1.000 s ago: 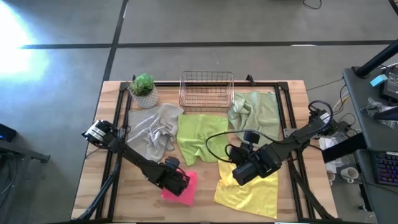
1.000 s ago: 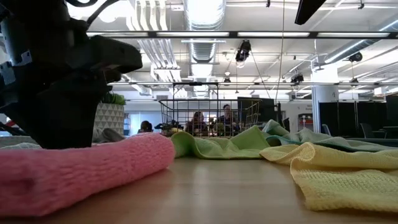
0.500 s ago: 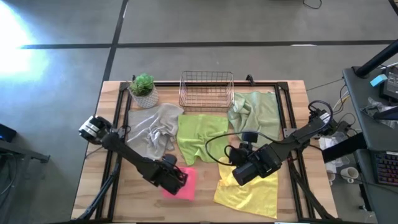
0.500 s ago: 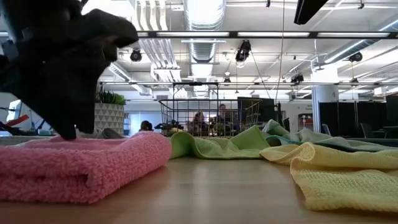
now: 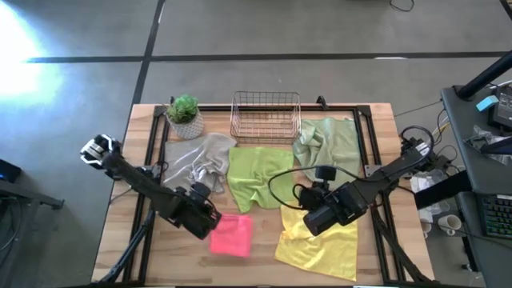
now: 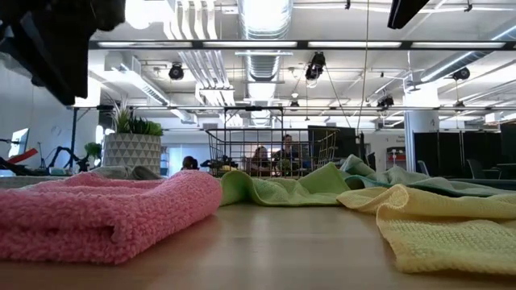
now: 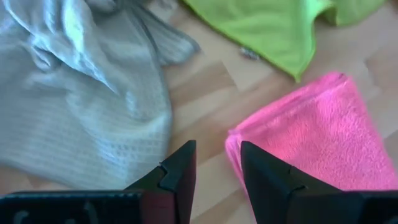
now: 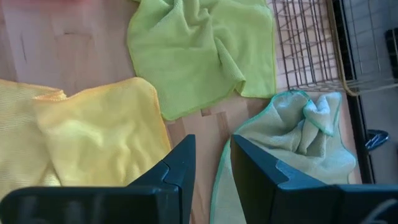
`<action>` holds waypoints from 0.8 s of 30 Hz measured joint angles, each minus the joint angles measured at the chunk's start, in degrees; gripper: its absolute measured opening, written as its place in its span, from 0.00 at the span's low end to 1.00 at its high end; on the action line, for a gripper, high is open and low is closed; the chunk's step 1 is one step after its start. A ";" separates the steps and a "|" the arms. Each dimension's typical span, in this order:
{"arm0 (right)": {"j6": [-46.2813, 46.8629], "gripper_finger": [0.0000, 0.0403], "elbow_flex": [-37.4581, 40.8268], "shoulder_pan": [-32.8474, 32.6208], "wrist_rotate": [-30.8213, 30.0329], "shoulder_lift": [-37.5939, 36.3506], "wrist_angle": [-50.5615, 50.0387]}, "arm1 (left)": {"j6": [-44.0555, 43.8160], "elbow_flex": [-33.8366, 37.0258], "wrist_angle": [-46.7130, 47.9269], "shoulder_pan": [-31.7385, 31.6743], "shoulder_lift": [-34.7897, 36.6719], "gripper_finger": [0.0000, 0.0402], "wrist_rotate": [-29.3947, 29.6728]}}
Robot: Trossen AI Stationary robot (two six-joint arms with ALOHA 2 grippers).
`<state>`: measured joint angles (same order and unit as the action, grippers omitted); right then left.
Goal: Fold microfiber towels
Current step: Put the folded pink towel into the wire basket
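High view showed the pink towel [image 5: 232,235] folded at lower centre, apparently the only one done, while grey [image 5: 198,166], lime [image 5: 258,174], sage [image 5: 330,144] and yellow [image 5: 318,242] towels lay rumpled, with left gripper [image 5: 210,218] and right gripper [image 5: 300,194] both slightly parted and empty.

Towels: hot pink [image 5: 232,235], yellow [image 5: 318,245], lime green [image 5: 258,176], pale sage [image 5: 330,145], grey [image 5: 198,166]; copper basket [image 5: 266,117].

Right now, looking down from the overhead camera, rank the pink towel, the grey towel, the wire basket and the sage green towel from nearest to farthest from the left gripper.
From the left gripper:
1. Pink towel, folded, right beside it.
2. Grey towel, just beyond, toward the plant.
3. Wire basket, at the table's far edge, centre.
4. Sage green towel, far right corner.
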<state>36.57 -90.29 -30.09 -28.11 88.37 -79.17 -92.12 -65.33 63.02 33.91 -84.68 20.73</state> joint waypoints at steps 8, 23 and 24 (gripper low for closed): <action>13.05 0.23 10.48 0.09 0.07 -6.61 4.09 | 0.11 14.36 -14.36 0.04 11.17 0.28 1.13; 24.00 0.23 28.76 0.11 1.09 -13.16 49.96 | 7.39 32.34 -31.24 0.04 31.11 0.29 -5.59; 24.32 0.23 29.39 0.11 1.07 -12.59 52.35 | 8.09 32.74 -31.23 0.04 31.78 0.30 -6.10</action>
<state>60.90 -60.90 -29.98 -27.05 75.79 -26.82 -84.03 -32.59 31.79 33.95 -52.91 14.63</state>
